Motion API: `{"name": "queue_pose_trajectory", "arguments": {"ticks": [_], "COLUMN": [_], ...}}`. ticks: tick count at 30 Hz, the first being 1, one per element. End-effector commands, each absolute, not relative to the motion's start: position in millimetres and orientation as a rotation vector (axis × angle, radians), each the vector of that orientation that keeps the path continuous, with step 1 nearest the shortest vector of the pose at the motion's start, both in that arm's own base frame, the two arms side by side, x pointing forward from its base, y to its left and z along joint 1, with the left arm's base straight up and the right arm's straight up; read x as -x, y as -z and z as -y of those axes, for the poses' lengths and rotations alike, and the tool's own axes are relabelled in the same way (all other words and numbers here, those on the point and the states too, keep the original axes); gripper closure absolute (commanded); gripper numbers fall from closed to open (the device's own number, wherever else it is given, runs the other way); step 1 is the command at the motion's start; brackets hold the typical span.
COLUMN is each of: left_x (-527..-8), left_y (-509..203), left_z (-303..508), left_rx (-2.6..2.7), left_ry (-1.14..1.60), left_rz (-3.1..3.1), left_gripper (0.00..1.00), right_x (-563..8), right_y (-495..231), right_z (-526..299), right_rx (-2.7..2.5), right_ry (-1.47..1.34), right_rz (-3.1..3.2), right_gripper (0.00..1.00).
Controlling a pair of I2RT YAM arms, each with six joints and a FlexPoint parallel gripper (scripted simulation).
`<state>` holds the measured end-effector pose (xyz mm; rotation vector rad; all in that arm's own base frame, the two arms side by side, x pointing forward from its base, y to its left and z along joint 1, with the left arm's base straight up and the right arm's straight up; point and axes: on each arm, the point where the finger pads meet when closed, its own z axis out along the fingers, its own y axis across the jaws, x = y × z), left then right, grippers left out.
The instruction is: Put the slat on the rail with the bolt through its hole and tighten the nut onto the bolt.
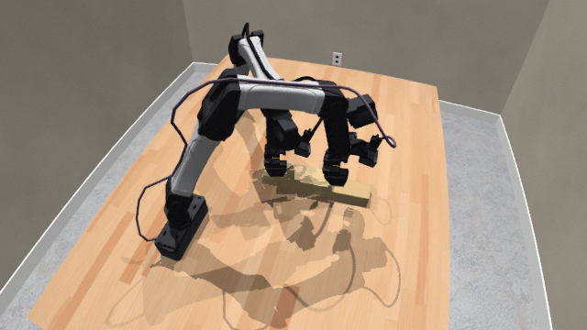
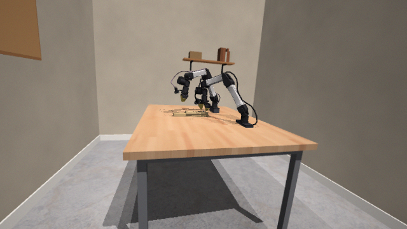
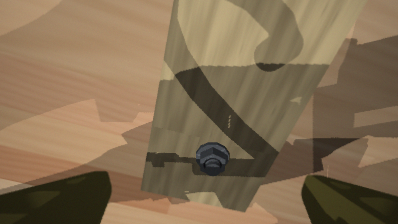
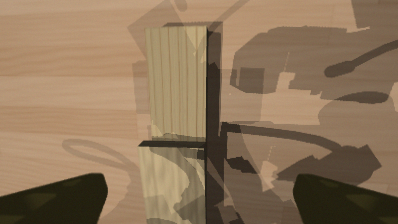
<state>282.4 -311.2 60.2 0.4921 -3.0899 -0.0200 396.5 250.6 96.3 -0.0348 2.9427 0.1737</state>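
Observation:
The pale slat (image 1: 308, 173) (image 3: 260, 45) (image 4: 165, 172) lies along the top of the wooden rail (image 1: 359, 189) (image 4: 177, 82), and the rail sticks out past one slat end. The dark grey hex nut (image 3: 212, 151) sits on the bolt (image 3: 213, 164) near the slat's other end. It looks down against the slat, with only a short bolt tip showing; how tight it is cannot be told. My left gripper (image 1: 275, 170) (image 3: 205, 181) is open and empty above the nut's end. My right gripper (image 1: 336, 178) (image 2: 183, 99) (image 4: 200, 182) is open and empty, higher, above the slat's other end.
The two arms reach in side by side, their grippers fairly near each other over the wood. Cables loop off both arms. Broad arm shadows fall across the slat and table (image 1: 404, 257) (image 2: 178, 133). A wall shelf (image 2: 208, 61) is far behind.

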Motion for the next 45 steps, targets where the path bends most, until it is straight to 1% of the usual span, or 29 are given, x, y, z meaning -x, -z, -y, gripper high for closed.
{"name": "queue_pose_trajectory", "arguments": {"ticks": [1,8,10,22,32,42,45], "left_x": [-286.1,-286.1,-286.1,-286.1,-286.1,-286.1,-286.1], "left_y": [-62.4,-62.4,-62.4,-62.4,-62.4,-62.4,-62.4], "left_z": [314.2,314.2,314.2,314.2,314.2,314.2,314.2], "left_rx": [-0.497,-0.497,-0.497,-0.497,-0.497,-0.497,-0.497], "left_ry": [-0.014,-0.014,-0.014,-0.014,-0.014,-0.014,-0.014], "left_rz": [3.105,3.105,3.105,3.105,3.105,3.105,3.105], "left_gripper": [0.0,0.0,0.0,0.0,0.0,0.0,0.0], "right_x": [-416.0,-435.7,-435.7,-448.8,-443.0,-418.8,-415.4], "right_y": [-129.0,-172.1,-172.1,-244.7,-292.0,-349.7,-355.1], "right_z": [-243.9,-210.9,-210.9,-147.3,-103.0,-49.3,-44.2], "right_rx": [0.069,0.057,0.057,0.039,0.029,0.018,0.017], "right_ry": [-0.273,-0.324,-0.324,-0.321,-0.27,-0.159,-0.146], "right_rz": [-2.794,-2.611,-2.611,-2.299,-2.092,-1.83,-1.804], "right_gripper": [0.0,0.0,0.0,0.0,0.0,0.0,0.0]}}
